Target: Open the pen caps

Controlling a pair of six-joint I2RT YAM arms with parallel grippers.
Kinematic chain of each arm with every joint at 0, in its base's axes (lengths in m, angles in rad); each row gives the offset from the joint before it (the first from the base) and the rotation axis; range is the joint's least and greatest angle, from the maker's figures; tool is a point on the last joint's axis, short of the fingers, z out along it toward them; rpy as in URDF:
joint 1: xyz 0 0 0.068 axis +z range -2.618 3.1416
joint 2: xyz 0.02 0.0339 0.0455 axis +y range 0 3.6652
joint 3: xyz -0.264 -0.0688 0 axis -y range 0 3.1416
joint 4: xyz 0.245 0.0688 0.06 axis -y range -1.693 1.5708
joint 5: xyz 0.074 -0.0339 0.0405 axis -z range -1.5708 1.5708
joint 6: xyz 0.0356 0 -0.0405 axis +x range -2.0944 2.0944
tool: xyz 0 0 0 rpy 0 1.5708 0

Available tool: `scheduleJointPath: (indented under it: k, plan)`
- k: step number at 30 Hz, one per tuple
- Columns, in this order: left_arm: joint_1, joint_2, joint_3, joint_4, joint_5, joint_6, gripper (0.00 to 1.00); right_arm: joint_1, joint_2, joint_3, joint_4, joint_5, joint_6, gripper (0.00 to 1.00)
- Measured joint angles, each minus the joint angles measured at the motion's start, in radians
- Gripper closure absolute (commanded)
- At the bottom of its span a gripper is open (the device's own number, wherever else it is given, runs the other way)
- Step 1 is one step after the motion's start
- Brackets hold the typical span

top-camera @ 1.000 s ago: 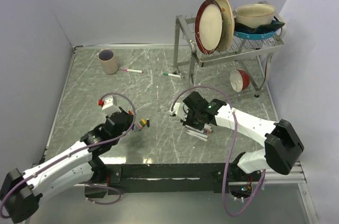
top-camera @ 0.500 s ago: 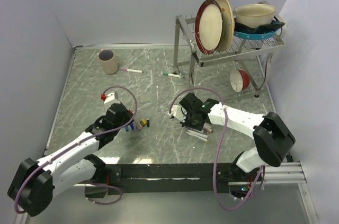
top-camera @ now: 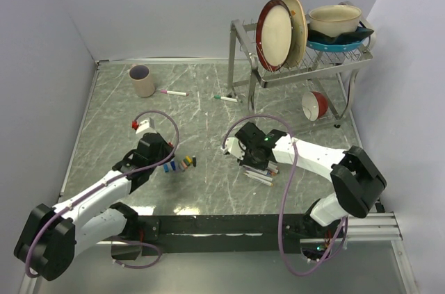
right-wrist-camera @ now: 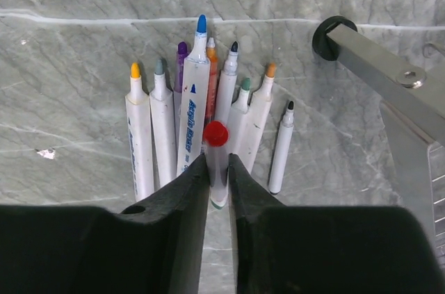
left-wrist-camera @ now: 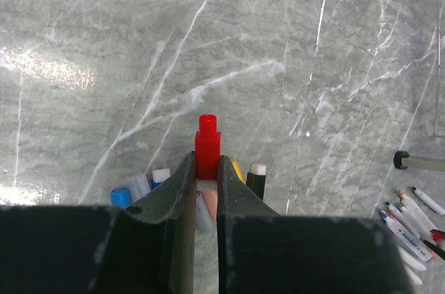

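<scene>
While the left tool (left-wrist-camera: 206,169) was clenched on a red cap (left-wrist-camera: 207,142), other caps (left-wrist-camera: 120,195) lay on the tabletop (left-wrist-camera: 278,44) just below it. The right tool (right-wrist-camera: 217,169) was gripping a red-tipped pen (right-wrist-camera: 216,134) above a row of uncapped pens (right-wrist-camera: 193,99).

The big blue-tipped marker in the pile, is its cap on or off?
Off. The right wrist view shows the blue-tipped marker lying flat with its blue nib bare, nothing covering it.

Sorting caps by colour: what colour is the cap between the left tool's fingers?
Red cap, clearest in left wrist view.
</scene>
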Motion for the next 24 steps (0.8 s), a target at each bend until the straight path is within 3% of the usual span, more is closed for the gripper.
scheduleJointPath:
  k: [4,11,24]
  plan:
    - [0.006,0.002,0.000,0.008,0.013,0.004,0.91,-0.001,0.020,0.000,0.000,0.000,-0.001,0.66]
    - [0.013,0.019,-0.002,0.017,0.030,0.010,0.87,-0.005,0.027,0.000,0.000,0.000,-0.004,0.65]
    - [0.027,0.072,-0.002,0.022,0.045,0.009,0.70,-0.026,-0.014,0.000,-0.001,-0.027,-0.006,0.62]
